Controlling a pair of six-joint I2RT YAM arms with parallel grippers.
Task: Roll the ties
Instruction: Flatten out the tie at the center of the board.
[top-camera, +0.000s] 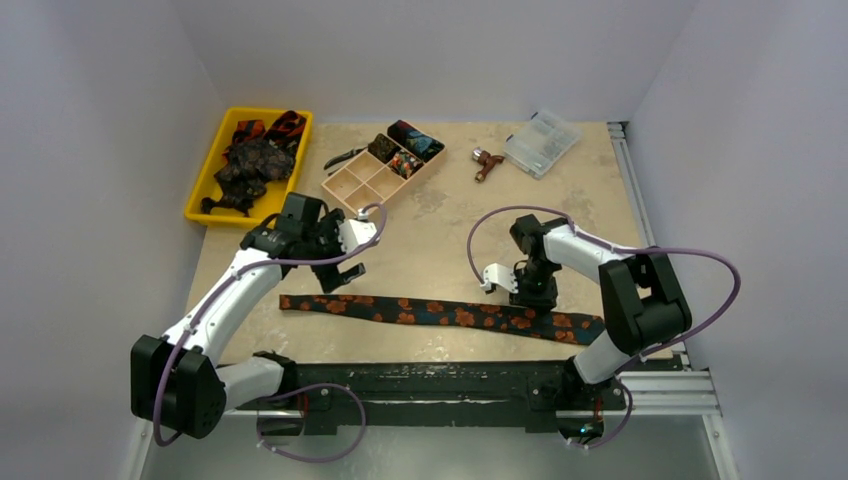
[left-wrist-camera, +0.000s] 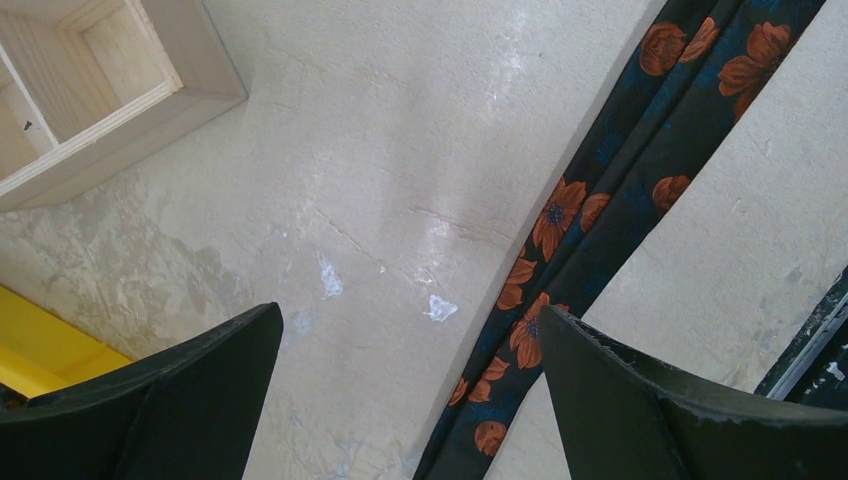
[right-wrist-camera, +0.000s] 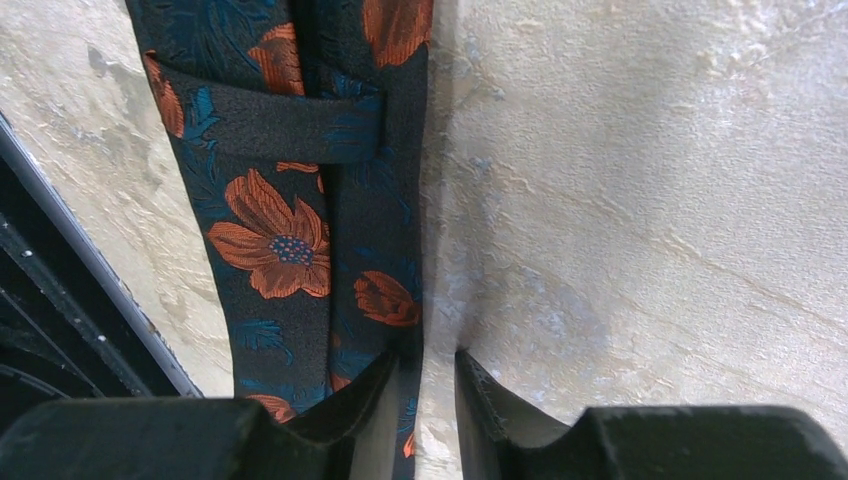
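One tie (top-camera: 440, 313) — one yellow tray (top-camera: 207, 178) (full)

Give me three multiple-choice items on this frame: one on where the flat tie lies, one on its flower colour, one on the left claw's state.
1. The flat tie lies:
A in the tray
B stretched out on the table
C in the box

2. Its flowers are:
A white
B green
C orange

3. The left claw is:
A open, empty
B shut on the tie
C shut, empty

Key:
1 B, the top view shows it laid lengthwise on the bare table.
2 C, both wrist views show orange blooms on dark cloth.
3 A, it stands wide apart above the table and the tie, gripping neither.
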